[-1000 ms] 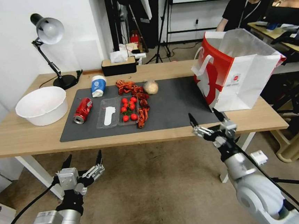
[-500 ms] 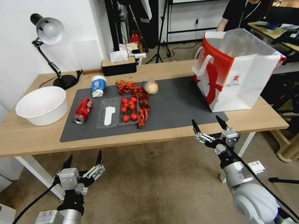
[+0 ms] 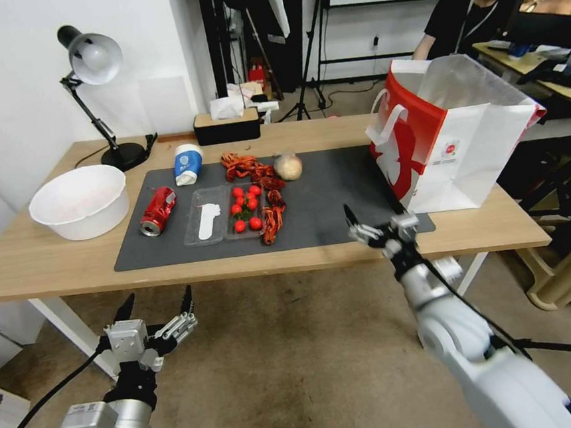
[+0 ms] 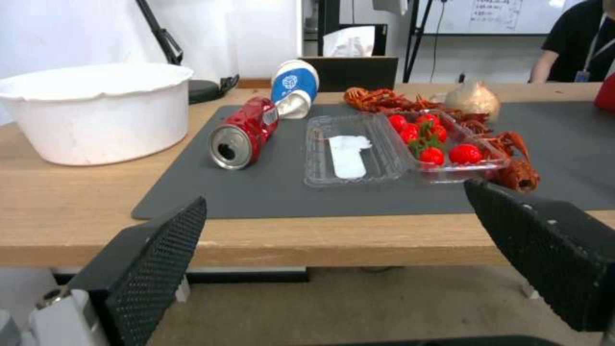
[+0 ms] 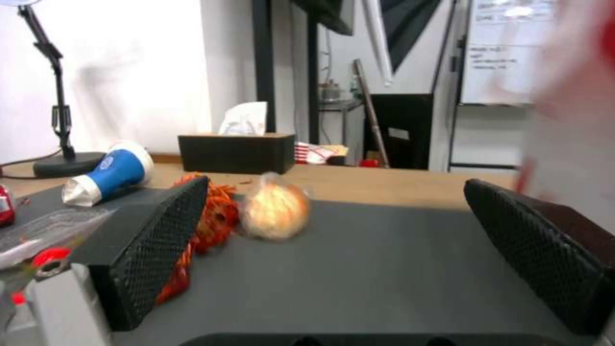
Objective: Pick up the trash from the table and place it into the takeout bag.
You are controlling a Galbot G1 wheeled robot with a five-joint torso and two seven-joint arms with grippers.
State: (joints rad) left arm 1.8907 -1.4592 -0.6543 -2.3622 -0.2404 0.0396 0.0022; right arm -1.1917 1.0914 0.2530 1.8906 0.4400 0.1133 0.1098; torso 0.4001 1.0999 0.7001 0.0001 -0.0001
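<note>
Over the mat's (image 3: 324,197) near edge, the right tool (image 3: 372,216) gapes beside the takeout bag (image 3: 455,139).

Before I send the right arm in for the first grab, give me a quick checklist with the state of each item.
1. Right claw open, over the mat's near edge: ok.
2. Right claw holds nothing: ok.
3. Beige ball ahead between its fingers, nothing in the way: ok.
4. Takeout bag upright, mouth open: ok.
5. Left claw open, low in front of the table, out of the way: ok.
6. Room inside the bag: cannot tell.
</note>
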